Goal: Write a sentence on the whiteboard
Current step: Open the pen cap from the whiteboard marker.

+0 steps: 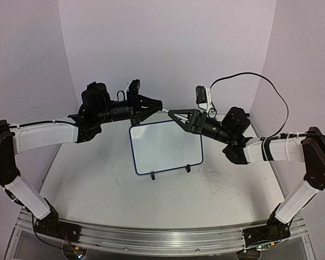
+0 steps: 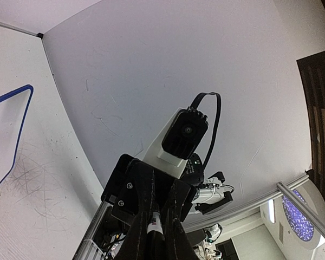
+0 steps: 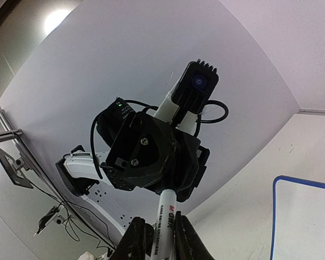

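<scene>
At the near edge of the scuffed white table the two arm bases sit bolted to a metal rail. Farther in, about mid-table, the whiteboard stands on its small black feet. Its face is blank and its thin blue rim is turned slightly askew to the table edge. Above the board's far edge the two arms reach in from either side and meet tip to tip. The left tool is closed on one end of a white marker and the right tool is clamped on the other. In the right wrist view the marker's printed barrel runs straight from between that tool's fingers into the opposite one. Both tools hang clear of the board, not touching it. Behind them rises the plain pale wall.
</scene>
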`<state>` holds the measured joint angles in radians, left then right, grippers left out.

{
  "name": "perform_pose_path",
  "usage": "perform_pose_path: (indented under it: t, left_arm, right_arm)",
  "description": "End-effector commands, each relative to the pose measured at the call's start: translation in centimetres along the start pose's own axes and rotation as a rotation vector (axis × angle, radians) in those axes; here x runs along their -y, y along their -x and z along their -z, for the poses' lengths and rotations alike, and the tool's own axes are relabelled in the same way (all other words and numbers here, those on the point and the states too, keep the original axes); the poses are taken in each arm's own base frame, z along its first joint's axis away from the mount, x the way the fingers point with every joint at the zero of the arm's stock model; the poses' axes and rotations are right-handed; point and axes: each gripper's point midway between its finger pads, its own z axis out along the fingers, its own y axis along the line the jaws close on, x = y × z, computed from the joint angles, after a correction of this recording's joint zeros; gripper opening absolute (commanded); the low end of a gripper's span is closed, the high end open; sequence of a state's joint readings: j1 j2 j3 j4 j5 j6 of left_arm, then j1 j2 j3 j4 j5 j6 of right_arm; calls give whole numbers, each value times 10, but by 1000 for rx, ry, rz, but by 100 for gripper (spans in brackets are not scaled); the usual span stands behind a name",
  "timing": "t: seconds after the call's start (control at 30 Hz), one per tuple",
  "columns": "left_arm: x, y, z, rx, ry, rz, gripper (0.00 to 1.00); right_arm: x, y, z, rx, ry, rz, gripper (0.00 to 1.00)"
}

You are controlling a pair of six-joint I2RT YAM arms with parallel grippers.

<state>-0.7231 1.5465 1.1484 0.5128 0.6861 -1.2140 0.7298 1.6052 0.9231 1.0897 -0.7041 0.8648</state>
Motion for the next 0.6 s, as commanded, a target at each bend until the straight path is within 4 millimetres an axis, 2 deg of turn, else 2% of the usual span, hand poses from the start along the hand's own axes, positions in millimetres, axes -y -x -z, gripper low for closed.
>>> perform_pose_path:
  t: [0.0, 0.27, 0.47, 0.57]
  left_arm:
    - [13, -3, 6, 2, -29, -14, 0]
    - [15, -5, 8, 4, -32, -16, 0]
    - [16, -4, 9, 16, -30, -20, 0]
    - [17, -3, 11, 35, -26, -21, 0]
  right_arm:
    - [-30, 17, -10, 37, 96, 64, 22]
    - [-29, 16, -10, 36, 89, 61, 21]
    - [-29, 18, -6, 57, 69, 64, 0]
    - [-28, 18, -1, 71, 48, 73, 0]
